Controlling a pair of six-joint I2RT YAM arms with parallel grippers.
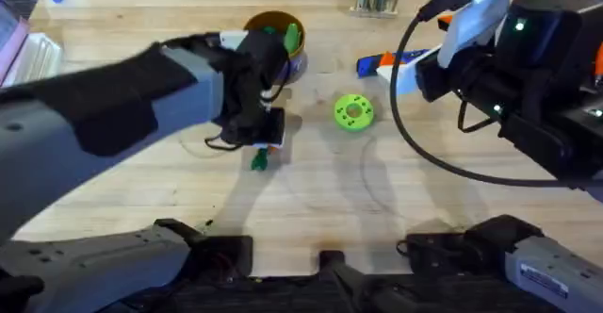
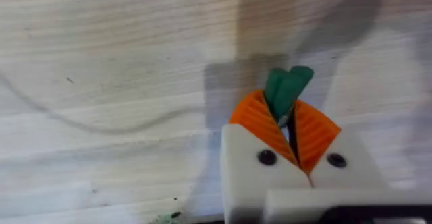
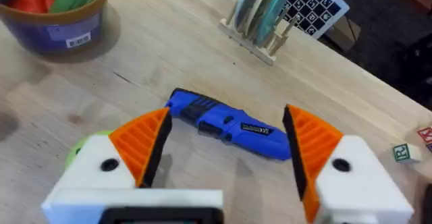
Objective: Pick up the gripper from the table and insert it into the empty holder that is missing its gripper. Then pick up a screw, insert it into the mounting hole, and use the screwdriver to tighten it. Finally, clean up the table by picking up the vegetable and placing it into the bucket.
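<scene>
- Left gripper [image 2: 289, 119] pinches the dark-green vegetable [image 2: 286, 89] between its orange pads, just above the table [image 2: 101, 62], near the bucket [image 1: 300, 65].
- Right gripper [image 3: 226, 140] hangs spread wide over the blue screwdriver [image 3: 226, 124], well apart from the bucket.

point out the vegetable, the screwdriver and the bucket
the vegetable [image 2: 287, 89], left wrist view, on its green end sticking out past the orange pads
the screwdriver [image 3: 226, 123], right wrist view, on the middle of its blue body
the bucket [image 3: 57, 32], right wrist view, on its blue outer wall
</scene>
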